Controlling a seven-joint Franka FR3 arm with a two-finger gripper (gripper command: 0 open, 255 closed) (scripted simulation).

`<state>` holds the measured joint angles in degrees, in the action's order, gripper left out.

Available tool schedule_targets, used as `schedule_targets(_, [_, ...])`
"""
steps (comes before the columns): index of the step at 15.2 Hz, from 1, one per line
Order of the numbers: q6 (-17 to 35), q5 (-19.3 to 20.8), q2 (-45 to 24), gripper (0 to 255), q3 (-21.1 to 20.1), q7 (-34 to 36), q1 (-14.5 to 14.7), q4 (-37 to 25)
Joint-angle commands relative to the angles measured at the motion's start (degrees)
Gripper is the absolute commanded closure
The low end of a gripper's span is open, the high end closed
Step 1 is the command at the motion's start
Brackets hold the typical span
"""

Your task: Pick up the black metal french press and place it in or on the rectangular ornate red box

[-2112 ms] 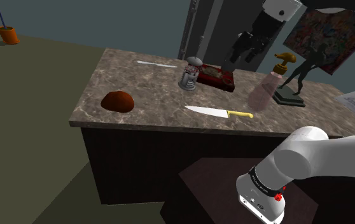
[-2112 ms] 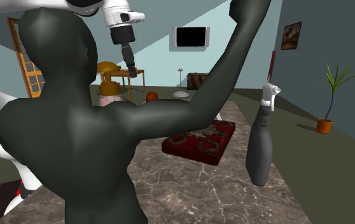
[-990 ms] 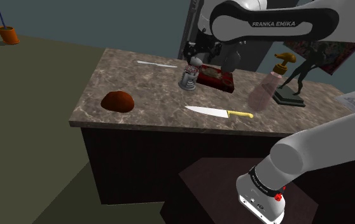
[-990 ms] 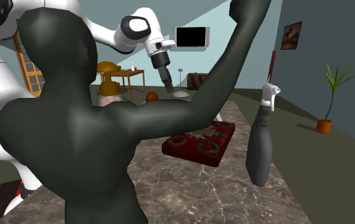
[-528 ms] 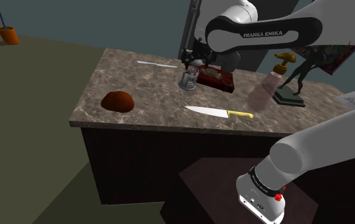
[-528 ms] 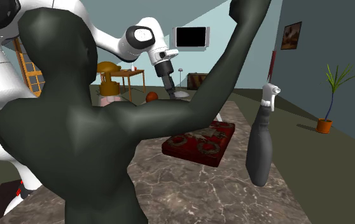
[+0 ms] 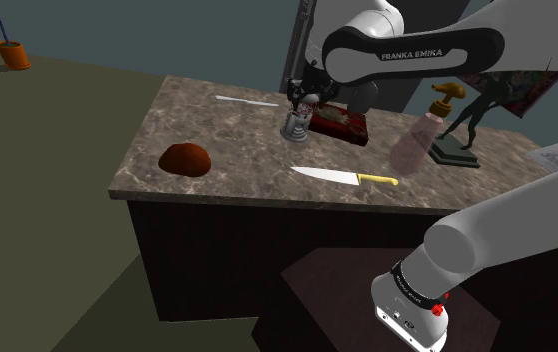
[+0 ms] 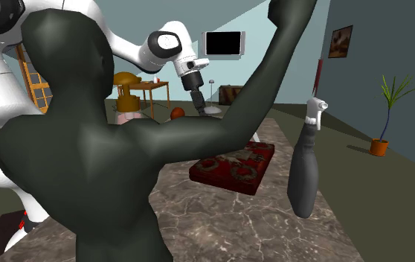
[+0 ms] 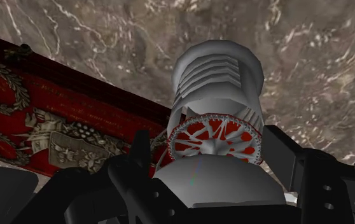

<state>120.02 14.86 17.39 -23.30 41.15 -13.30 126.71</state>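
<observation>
The french press (image 7: 295, 124) is a grey ribbed cylinder with a red-and-silver top, standing upright on the marble counter (image 7: 217, 150). The ornate red box (image 7: 342, 123) lies right beside it, towards the shoulder view's right. My gripper (image 7: 302, 97) has come down on the press's top. In the wrist view the fingers (image 9: 138, 156) stand open on both sides of the grey domed lid of the press (image 9: 215, 83), with the red box (image 9: 36, 121) next to it. In the second exterior view the gripper (image 8: 201, 109) dips behind the statue's arm, beyond the box (image 8: 232, 167).
A yellow-handled knife (image 7: 345, 177) lies near the counter's front edge, a brown mound (image 7: 186, 159) at its left. A pink spray bottle (image 7: 414, 142) and a dark statue (image 7: 467, 125) stand right of the box. The statue (image 8: 87, 171) blocks much of the second exterior view.
Over the last second the arm dropped down onto the press, still lowering a little at the end, with the fingers open around its lid. The press has not moved.
</observation>
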Motion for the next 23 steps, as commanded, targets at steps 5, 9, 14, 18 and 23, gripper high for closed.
schedule_targets(5, [-0.01, -0.01, 0.01, 255, -0.01, 0.01, 0.01, 0.01])
schedule_targets(9, [0.01, 0.00, -0.01, 255, 0.00, 0.00, 0.00, 0.00])
schedule_targets(14, [-3.59, -0.70, 0.58, 255, 0.31, -1.39, 0.11, -3.23])
schedule_targets(18, [-6.47, -1.11, 0.82, 255, 0.50, -2.40, 0.13, -6.03])
schedule_targets(23, [-10.09, -1.45, 0.82, 255, 0.65, -3.53, 0.08, -9.79])
